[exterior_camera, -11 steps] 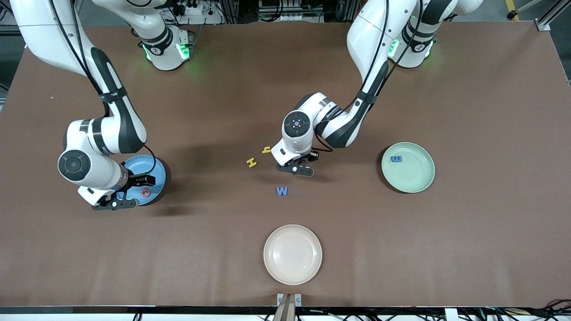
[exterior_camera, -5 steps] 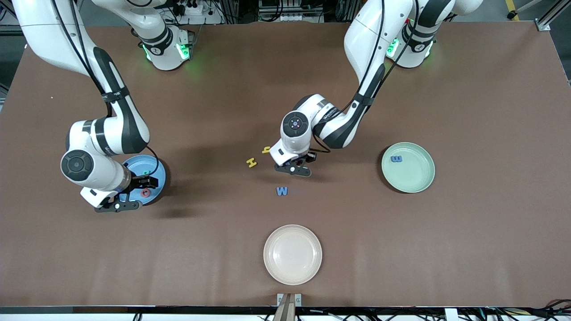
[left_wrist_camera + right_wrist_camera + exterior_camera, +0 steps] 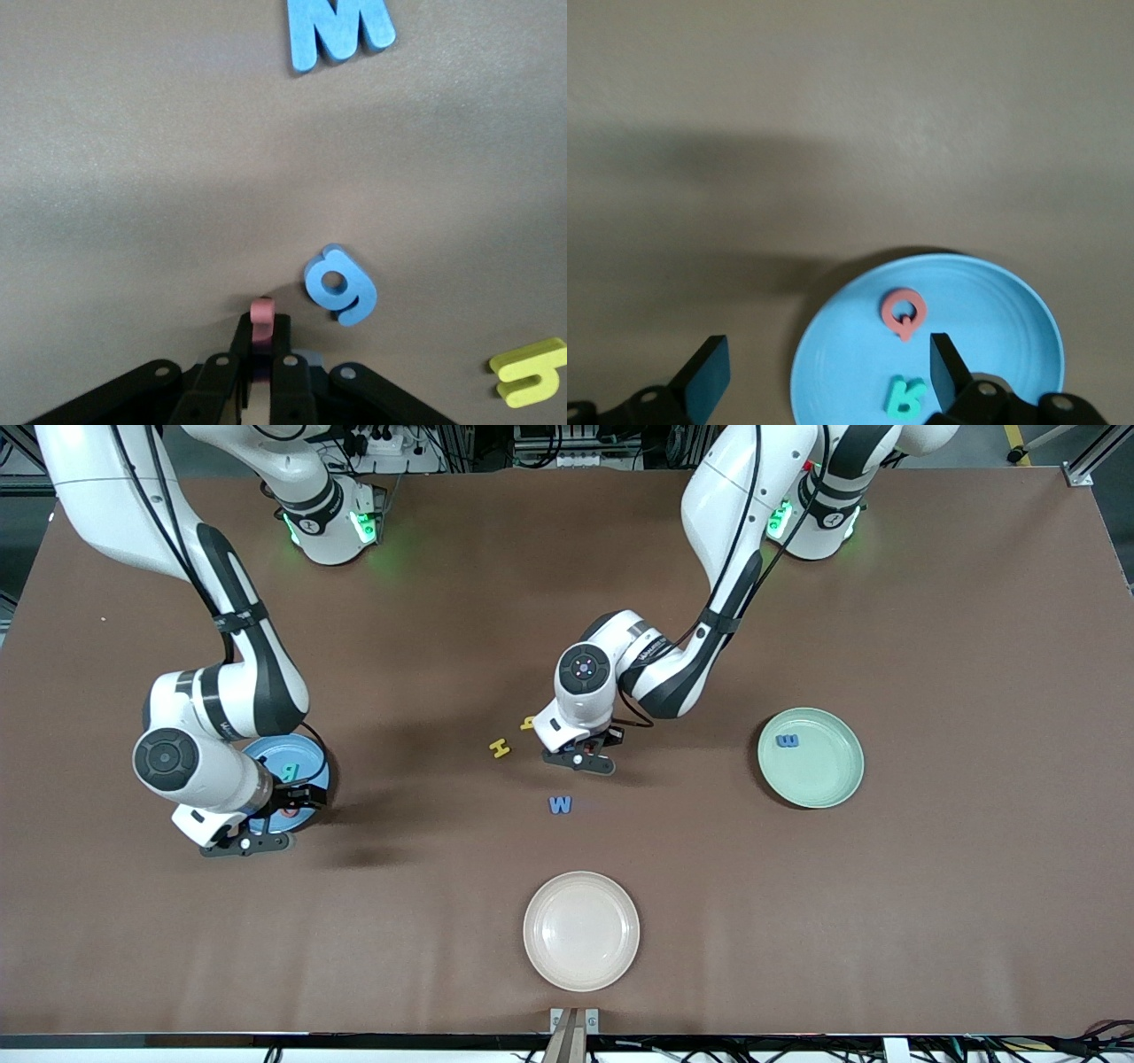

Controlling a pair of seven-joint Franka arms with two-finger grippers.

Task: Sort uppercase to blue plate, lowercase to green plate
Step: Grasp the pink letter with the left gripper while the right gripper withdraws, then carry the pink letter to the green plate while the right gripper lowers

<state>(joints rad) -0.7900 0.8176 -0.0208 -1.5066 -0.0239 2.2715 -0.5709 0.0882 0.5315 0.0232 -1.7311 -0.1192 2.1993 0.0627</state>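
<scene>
The left hand (image 3: 260, 350) is down at the middle of the counter (image 3: 930, 921), pinched shut on the red m (image 3: 261, 317). The blue g (image 3: 340, 286) lies just beside it, the blue W (image 3: 560, 805) nearer the front camera, the yellow H (image 3: 500, 748) and small yellow h (image 3: 531, 373) close by. The right hand (image 3: 824, 376) hangs spread wide and empty over the blue plate (image 3: 1010, 301), which holds the red Q (image 3: 904, 312) and teal R (image 3: 904, 398). The blue E-shaped piece (image 3: 787, 740) lies on the green plate (image 3: 833, 779).
</scene>
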